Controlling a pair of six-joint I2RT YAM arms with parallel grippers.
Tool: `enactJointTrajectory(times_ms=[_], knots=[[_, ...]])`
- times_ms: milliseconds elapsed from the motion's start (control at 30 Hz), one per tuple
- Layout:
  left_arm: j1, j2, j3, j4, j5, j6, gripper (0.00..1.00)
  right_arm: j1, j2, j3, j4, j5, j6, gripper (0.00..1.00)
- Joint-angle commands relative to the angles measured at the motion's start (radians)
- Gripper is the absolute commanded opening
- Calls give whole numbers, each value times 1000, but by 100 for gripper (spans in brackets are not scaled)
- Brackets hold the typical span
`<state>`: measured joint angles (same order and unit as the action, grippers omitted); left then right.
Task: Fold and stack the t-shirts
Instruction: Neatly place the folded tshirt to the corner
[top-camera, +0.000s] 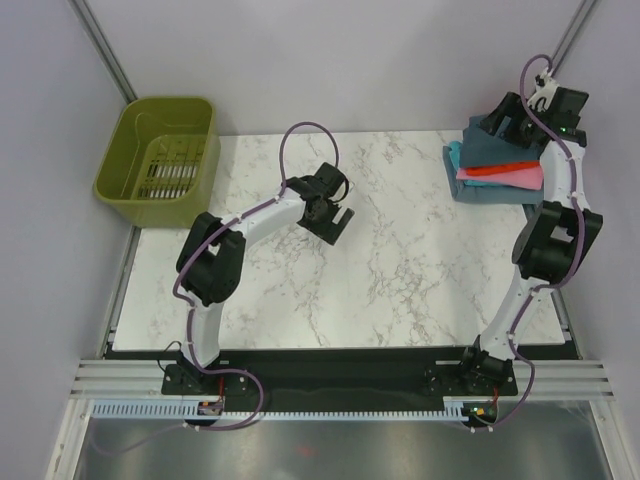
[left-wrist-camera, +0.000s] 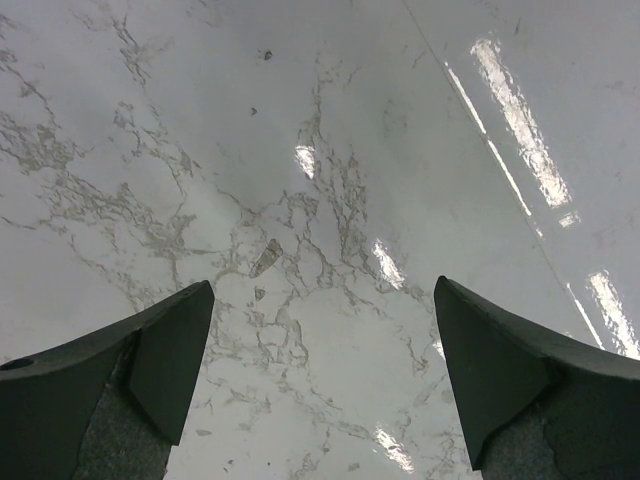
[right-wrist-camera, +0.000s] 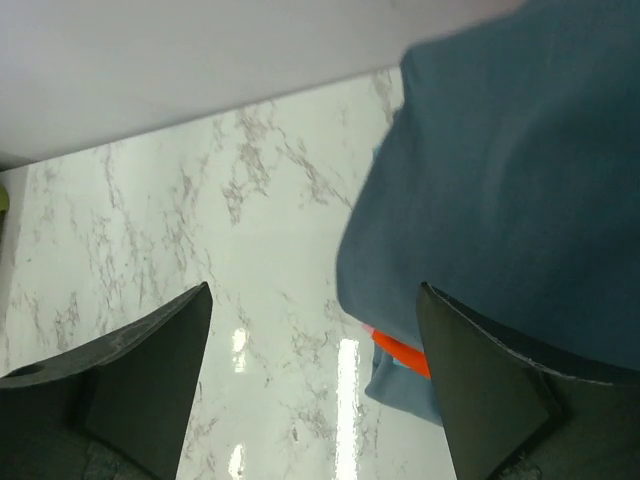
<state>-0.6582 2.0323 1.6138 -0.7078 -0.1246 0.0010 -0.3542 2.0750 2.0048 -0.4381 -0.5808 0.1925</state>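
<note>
Desk (top-camera: 380, 260) – white top veined in grey marble pattern, glossy, rectangular. At 2 o'clock, close to the far right corner, lies a stack of folded t-shirts (top-camera: 497, 150): slate blue-grey on top, red-orange and pink edges beneath, teal blue showing on the stack's 9 o'clock side. At 10 o'clock, an olive-green basket (top-camera: 160, 160) overlaps the far left corner – whether it rests on the desk cannot be told.
</note>
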Motion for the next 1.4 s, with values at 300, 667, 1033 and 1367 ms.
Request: enactJointTrajectory(times_ms=[300, 667, 1033, 1367], knots=[[-23, -34, -5, 14, -73, 74, 99, -26, 223, 282, -103, 245, -220, 90], [-63, -27, 17, 13, -115, 74, 99, -34, 157, 246, -123, 314, -281, 91], [-41, -109, 352, 106, -386, 223, 99, 81, -255, 98, 4, 305, -435, 98], [-1, -279, 527, 231, -497, 303, 99, 224, -489, -179, 6, 237, -274, 98]])
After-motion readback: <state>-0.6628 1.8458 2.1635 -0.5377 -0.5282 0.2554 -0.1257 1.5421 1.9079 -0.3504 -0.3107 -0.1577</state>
